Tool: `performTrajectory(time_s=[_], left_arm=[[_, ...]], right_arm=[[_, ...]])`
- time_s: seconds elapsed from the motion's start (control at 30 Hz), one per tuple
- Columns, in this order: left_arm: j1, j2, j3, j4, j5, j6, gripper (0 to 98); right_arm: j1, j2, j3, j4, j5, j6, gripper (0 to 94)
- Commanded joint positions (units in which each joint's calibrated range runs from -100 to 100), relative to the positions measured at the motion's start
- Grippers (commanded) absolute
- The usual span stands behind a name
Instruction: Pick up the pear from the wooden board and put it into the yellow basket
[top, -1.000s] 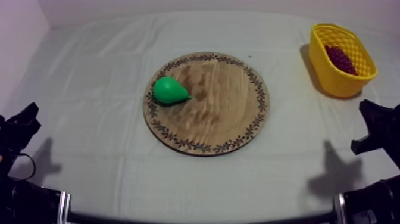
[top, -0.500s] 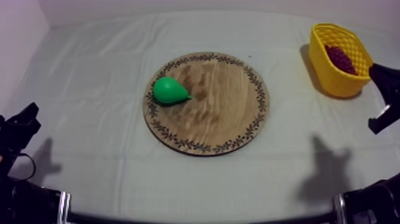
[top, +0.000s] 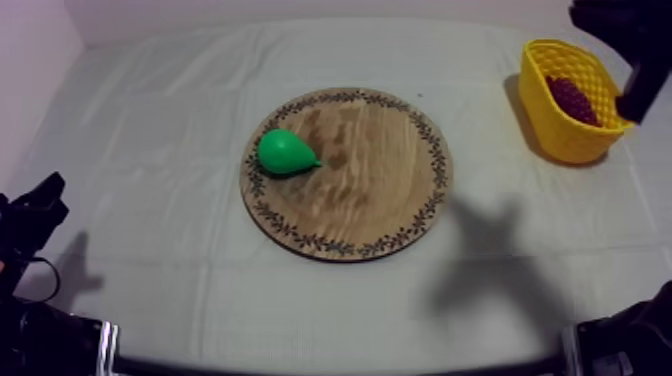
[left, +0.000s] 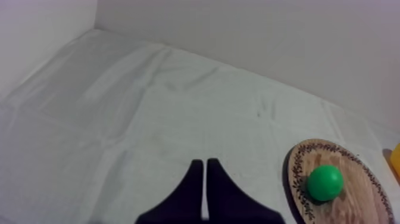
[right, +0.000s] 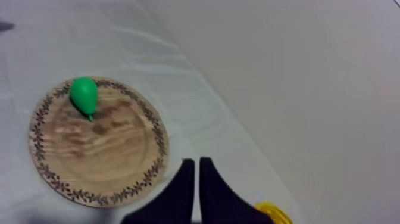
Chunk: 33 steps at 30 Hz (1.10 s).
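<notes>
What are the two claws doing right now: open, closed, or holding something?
Left gripper: closed, holding nothing.
Right gripper: closed, holding nothing, raised near the yellow basket.

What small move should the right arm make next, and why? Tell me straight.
Probably swing the right gripper from beside the basket toward the pear, opening it on the way. The pear lies untouched on the board, near its rim, and the gripper is shut on nothing, far from it.

No legible text, labels, brands or numbers — none anywhere.
</notes>
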<state>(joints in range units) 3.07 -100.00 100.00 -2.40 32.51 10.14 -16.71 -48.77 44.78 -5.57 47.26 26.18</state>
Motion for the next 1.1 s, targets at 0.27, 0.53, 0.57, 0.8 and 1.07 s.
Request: performTrajectory(time_s=[0.27, 0.53, 0.57, 0.8, 1.07], left_arm=[[0.0, 0.0, 0.0, -0.02, 0.0, 0.0, 0.1], [0.0, 0.0, 0.0, -0.02, 0.0, 0.0, 0.1], [0.0, 0.0, 0.0, -0.02, 0.0, 0.0, 0.1], [0.0, 0.0, 0.0, -0.02, 0.0, 0.0, 0.1], [0.0, 0.0, 0.0, -0.02, 0.0, 0.0, 0.1]], right_arm=[[-11.0, 28.7, -34.2, 5.3, 18.0, -2.5, 0.6], [-15.8, 43.7, -49.9, 9.2, 28.2, -3.4, 0.6], [-16.1, 45.6, -51.7, 9.6, 29.2, -3.4, 0.6], [-17.8, 57.3, -62.3, 12.6, 35.7, -3.3, 0.6], [-19.2, 67.9, -68.6, 16.0, 41.9, -3.3, 0.7]])
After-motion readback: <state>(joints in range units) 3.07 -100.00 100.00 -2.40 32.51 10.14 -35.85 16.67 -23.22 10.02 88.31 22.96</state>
